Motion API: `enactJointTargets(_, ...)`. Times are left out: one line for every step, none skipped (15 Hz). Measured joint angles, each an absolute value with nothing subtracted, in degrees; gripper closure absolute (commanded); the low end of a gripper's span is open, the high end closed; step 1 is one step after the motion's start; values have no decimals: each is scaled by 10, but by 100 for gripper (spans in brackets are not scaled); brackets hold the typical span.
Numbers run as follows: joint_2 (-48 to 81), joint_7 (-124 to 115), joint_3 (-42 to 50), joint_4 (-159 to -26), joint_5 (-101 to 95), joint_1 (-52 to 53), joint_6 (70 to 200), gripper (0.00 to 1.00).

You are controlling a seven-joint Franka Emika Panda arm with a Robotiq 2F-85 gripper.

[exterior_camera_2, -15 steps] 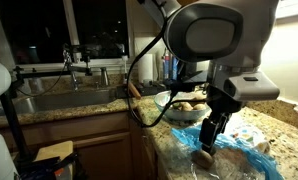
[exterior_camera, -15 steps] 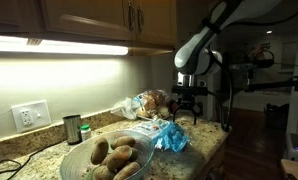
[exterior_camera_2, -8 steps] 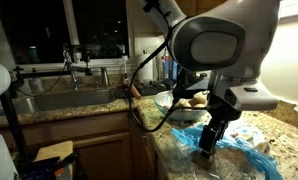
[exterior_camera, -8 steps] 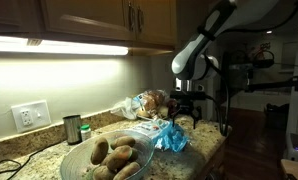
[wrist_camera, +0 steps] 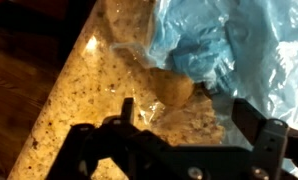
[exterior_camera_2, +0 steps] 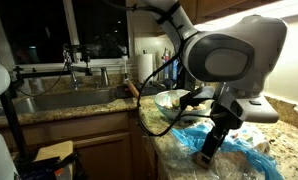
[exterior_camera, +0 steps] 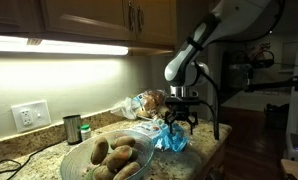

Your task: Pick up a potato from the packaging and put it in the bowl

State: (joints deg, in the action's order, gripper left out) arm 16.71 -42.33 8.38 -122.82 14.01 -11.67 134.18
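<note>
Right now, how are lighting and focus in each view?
In an exterior view the long under-cabinet light strip blows out white. In an exterior view the close rounded grey robot arm housing looks soft. The wrist view is dim and blurry, though a brown potato shows at the edge of the wrinkly bright blue plastic bag.

Wooden cabinets (exterior_camera: 89, 18) hang above a bright light strip (exterior_camera: 59, 45) that washes the pale wall (exterior_camera: 94, 85) and its outlet (exterior_camera: 30, 115). The counter (wrist_camera: 74, 95) is speckled granite; a steel sink (exterior_camera_2: 64, 100) sits beneath dark windows (exterior_camera_2: 44, 30).
</note>
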Motion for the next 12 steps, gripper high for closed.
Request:
enactJointTargets(171,-421,84,-1222,142,-117,1334,0)
enactJointTargets(174,-419,84,-1216,143,-117,1327,0)
enactJointTargets(175,-417,84,-1212,144,-117,1320,0)
enactJointTargets(175,-416,84,-1208,145,-117,1313,0)
enactJointTargets(175,-414,84,-1205,146,-116,1306,0)
enactJointTargets(176,-412,84,-1202,149,-116,1298,0)
enactJointTargets(177,-409,84,-1199,151,-116,1290,0)
enactJointTargets(178,-408,84,-1197,151,-116,1285,0)
enactJointTargets(179,-408,84,-1195,151,-115,1280,0)
enactJointTargets(180,-408,84,-1193,151,-115,1275,0)
enactJointTargets(181,-408,84,-1191,151,-114,1269,0)
enactJointTargets(181,-408,84,-1190,151,-113,1264,0)
